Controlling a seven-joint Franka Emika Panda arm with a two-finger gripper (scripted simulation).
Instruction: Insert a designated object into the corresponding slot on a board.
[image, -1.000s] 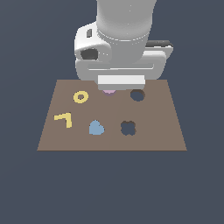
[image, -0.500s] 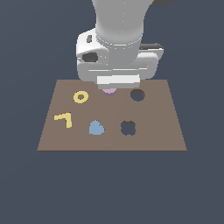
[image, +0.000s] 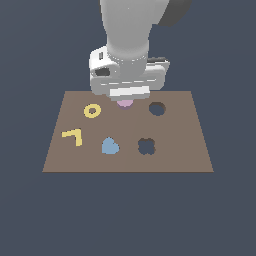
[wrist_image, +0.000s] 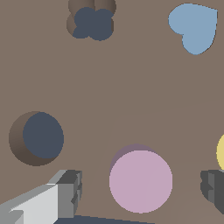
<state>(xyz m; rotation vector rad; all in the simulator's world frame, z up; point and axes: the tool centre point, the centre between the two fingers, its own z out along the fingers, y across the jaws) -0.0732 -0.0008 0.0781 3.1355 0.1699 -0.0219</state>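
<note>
The pale pink round piece (wrist_image: 141, 181) lies flat on the brown board (wrist_image: 131, 87), between my two fingers and apart from both. In the exterior view only its edge (image: 125, 103) shows under the arm's hand. My gripper (wrist_image: 142, 188) is open, with one finger (wrist_image: 70, 192) toward the round hole and the other (wrist_image: 214, 186) toward the yellow ring. The dark round slot (wrist_image: 37, 138) is beside the piece; in the exterior view the slot (image: 157, 108) is to the piece's right.
On the board (image: 190, 150) also are a clover-shaped hole (image: 146, 146), a blue heart-like piece (image: 110, 146), a yellow ring (image: 92, 110) and a yellow L-shaped piece (image: 73, 135). The arm's hand (image: 127, 75) hides the board's far middle.
The arm's hand has come lower over the pink piece and turned a little. The pieces on the board have not moved.
</note>
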